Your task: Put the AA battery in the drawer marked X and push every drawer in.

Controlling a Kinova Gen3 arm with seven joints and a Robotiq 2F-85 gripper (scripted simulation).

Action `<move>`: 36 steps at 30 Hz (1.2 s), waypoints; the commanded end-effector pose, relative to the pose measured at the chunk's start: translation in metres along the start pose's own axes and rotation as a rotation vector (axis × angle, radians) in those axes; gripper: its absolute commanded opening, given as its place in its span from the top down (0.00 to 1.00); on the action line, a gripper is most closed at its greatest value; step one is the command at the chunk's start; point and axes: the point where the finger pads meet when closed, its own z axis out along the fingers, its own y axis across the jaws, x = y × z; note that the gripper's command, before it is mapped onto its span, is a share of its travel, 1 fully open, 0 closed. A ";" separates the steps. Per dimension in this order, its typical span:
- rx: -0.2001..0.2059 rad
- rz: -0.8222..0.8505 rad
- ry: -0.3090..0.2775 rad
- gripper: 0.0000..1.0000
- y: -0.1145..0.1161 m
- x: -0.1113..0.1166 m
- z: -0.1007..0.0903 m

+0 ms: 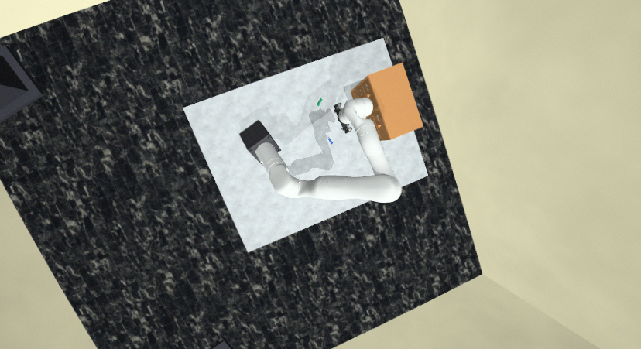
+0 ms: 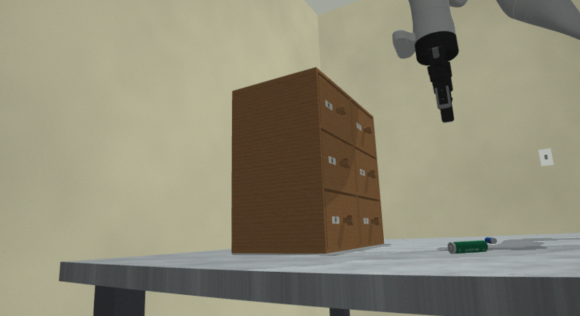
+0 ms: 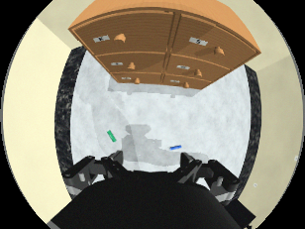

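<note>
The chest [image 1: 396, 100] [image 2: 279, 163] [image 3: 213, 10] stands upright with all six drawers in. In the wrist view the top drawers read K [image 3: 144, 36] at left and S [image 3: 198, 56] at right; the lower labels are too small to read, so drawer X cannot be told. A thicker green battery [image 1: 319, 102] [image 2: 468, 246] [image 3: 112, 136] and a thinner blue battery [image 1: 330, 140] [image 2: 489, 240] [image 3: 175, 147] lie on the table before the chest; their size marks are unreadable. My gripper [image 1: 342, 118] [image 2: 446, 111] [image 3: 152, 159] is open and empty, high above the table in front of the chest.
The pale table top [image 1: 224, 180] [image 2: 202, 263] [image 3: 198, 113] ends close behind the chest. The robot's base [image 1: 257, 134] stands at the table's other end. The arm bends out over one long table side. A wall switch [image 2: 546, 157] shows on the wall.
</note>
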 end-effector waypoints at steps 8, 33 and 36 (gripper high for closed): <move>0.014 0.046 0.006 0.00 0.057 0.018 -0.005; 0.013 0.046 0.023 0.00 0.062 0.020 -0.004; 0.012 0.046 0.029 0.00 0.062 0.020 -0.003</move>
